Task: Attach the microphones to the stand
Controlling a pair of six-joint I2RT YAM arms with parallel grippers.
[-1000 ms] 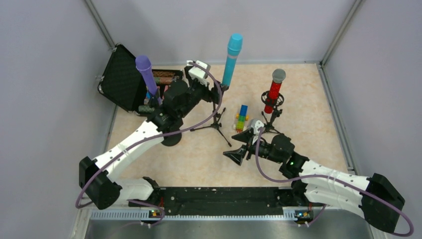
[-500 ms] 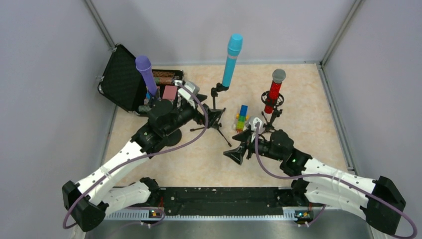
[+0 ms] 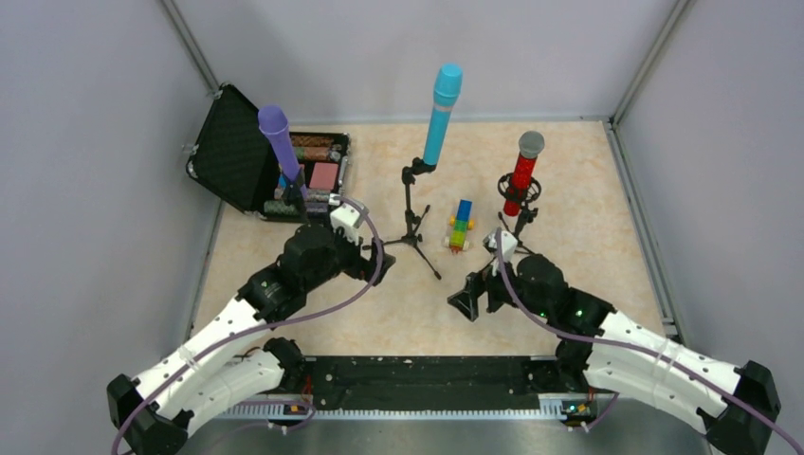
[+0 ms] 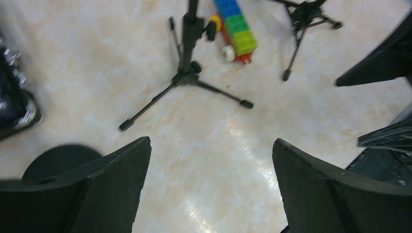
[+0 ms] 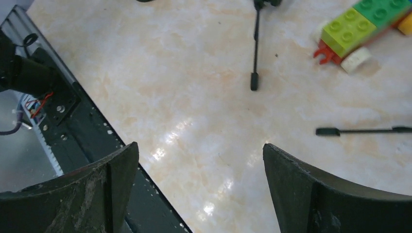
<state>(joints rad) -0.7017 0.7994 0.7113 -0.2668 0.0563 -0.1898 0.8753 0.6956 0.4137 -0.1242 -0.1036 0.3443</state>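
All three microphones stand upright in stands in the top view. The purple microphone is at the left by the case. The cyan-blue microphone is on the middle tripod stand. The glittery red microphone with the silver-grey head is on the right stand. My left gripper is open and empty, well above the table just near-left of the middle tripod. My right gripper is open and empty, nearer than the red microphone's stand. The left wrist view and the right wrist view show only bare table between the fingers, except for part of the black rail in the right one.
A multicoloured block toy lies between the two tripods, also seen in the left wrist view and the right wrist view. An open black case stands at the back left. The black base rail runs along the near edge.
My left arm has drawn back from the cyan microphone's stand towards the near left and sunk lower. My right gripper has shifted slightly right and nearer. The microphones have not moved.
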